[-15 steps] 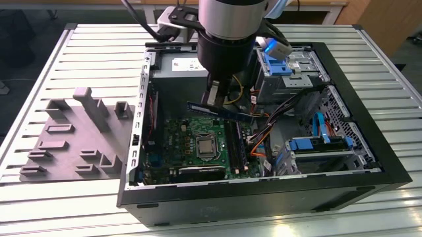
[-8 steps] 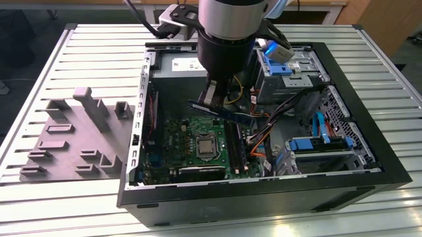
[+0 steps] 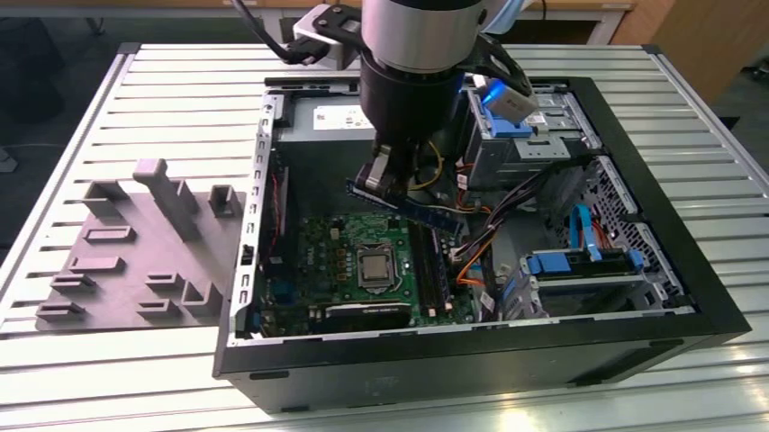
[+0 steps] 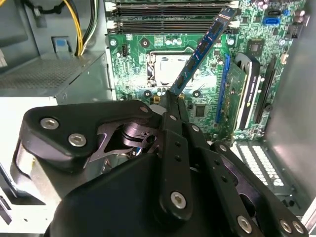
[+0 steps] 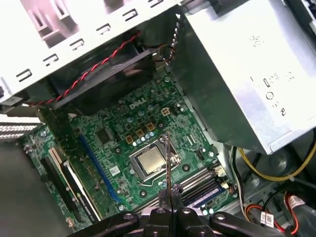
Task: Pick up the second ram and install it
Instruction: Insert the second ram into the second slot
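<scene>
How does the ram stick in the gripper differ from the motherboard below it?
The second ram is a narrow dark-blue strip; the motherboard is a wide green board. The second ram hangs tilted in the gripper, off any surface; the motherboard lies flat inside the case. Both are circuit boards.

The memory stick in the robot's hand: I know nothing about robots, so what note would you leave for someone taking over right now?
Hand: shut on the second ram, gripping it by one end; the stick juts out at a tilt.
Where: held in the air inside the open computer case, above the motherboard, near the memory slots.
Done: the pick-up.
Left: the stick is not yet seated in a slot.
</scene>
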Available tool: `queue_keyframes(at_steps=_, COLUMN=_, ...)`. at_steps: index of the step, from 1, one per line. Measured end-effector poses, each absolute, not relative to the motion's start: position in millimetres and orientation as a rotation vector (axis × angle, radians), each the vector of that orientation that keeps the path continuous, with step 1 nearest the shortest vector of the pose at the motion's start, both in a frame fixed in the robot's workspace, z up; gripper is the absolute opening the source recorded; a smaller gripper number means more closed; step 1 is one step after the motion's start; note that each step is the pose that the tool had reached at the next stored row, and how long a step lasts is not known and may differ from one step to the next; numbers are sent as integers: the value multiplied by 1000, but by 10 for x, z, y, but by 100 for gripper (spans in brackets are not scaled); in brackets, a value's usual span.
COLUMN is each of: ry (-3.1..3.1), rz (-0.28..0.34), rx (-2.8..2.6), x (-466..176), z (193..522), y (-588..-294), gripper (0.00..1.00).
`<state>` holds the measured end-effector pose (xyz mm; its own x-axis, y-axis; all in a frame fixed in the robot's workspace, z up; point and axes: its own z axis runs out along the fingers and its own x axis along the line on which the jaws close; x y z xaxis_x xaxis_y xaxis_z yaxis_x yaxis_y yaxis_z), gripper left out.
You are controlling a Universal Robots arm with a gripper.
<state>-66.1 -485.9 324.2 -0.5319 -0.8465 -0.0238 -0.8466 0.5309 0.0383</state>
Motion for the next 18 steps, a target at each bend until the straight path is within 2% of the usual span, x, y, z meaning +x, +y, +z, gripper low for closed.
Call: queue_keyframes(at_steps=18, ry=2871, rz=70, rx=-1259, x=-661, z=3241, y=-4859, gripper=12)
